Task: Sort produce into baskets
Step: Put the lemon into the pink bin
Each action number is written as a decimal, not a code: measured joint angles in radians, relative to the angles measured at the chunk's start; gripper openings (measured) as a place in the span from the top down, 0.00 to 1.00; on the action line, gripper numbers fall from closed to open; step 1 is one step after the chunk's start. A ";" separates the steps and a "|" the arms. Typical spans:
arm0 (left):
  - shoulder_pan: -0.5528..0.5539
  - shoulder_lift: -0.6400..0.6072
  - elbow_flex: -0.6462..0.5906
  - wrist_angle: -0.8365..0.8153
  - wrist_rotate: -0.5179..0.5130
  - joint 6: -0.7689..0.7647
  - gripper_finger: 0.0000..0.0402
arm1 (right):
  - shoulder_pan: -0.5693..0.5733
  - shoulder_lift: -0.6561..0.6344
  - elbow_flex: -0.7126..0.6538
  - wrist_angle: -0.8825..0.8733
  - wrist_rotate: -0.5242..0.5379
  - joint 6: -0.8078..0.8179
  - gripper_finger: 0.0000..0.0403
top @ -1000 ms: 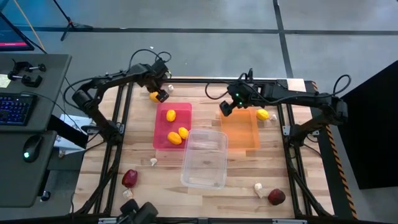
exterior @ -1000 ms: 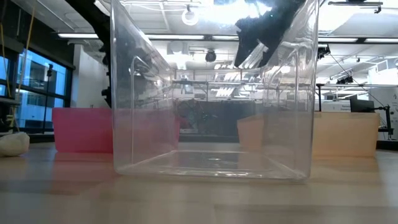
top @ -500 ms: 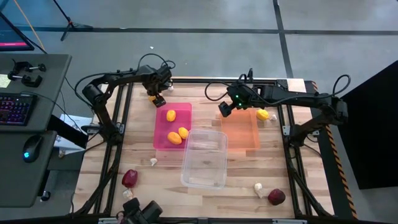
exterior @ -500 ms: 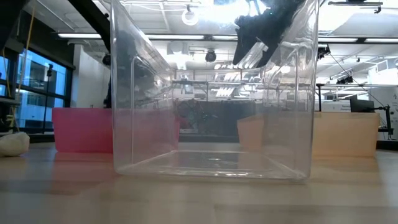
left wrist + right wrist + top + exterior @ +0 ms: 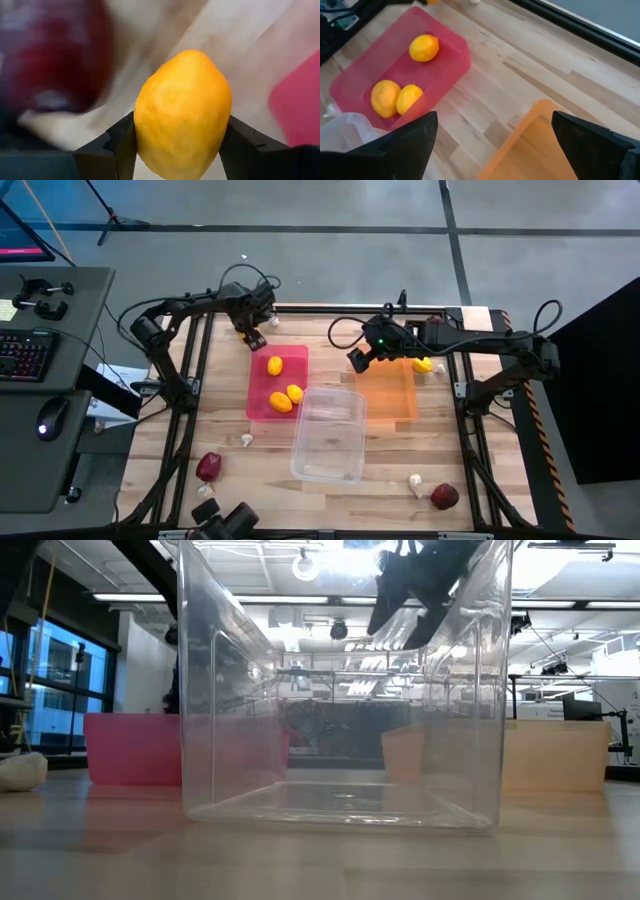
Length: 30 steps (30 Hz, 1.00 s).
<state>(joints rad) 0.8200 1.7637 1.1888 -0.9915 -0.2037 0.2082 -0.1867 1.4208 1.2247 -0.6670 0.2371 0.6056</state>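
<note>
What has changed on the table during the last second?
The left gripper shut on a yellow-orange lemon-like oval. The right gripper drifted slightly toward the shallow pink plastic bin. The bins and other produce stayed put.

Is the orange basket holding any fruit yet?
No, the orange basket looks empty; three lemons lie in the pink basket.

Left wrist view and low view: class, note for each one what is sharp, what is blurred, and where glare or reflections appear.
Left wrist view: the lemon held in the left gripper is sharp; the dark red shape and table behind are blurred. Low view: the clear basket fills the frame, its walls catching reflections; ceiling lights glare, and the pink basket and orange basket look soft.
</note>
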 joint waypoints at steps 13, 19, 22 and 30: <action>-0.167 -0.459 0.062 0.092 0.315 -0.217 0.49 | -0.009 0.000 0.000 0.045 0.005 -0.003 0.06; -0.351 -0.562 -0.095 0.128 0.327 -0.379 0.48 | 0.000 0.000 0.000 0.018 0.002 -0.037 0.05; -0.417 -0.563 -0.160 0.123 0.305 -0.457 0.48 | -0.006 0.000 0.000 0.014 0.003 -0.053 0.06; -0.461 -0.560 -0.199 0.149 0.232 -0.581 0.48 | -0.023 -0.003 0.000 0.027 0.005 -0.067 0.05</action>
<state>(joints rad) 0.3585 1.2041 0.9894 -0.8423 0.0279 -0.3729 -0.2100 1.4174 1.2247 -0.6399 0.2424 0.5385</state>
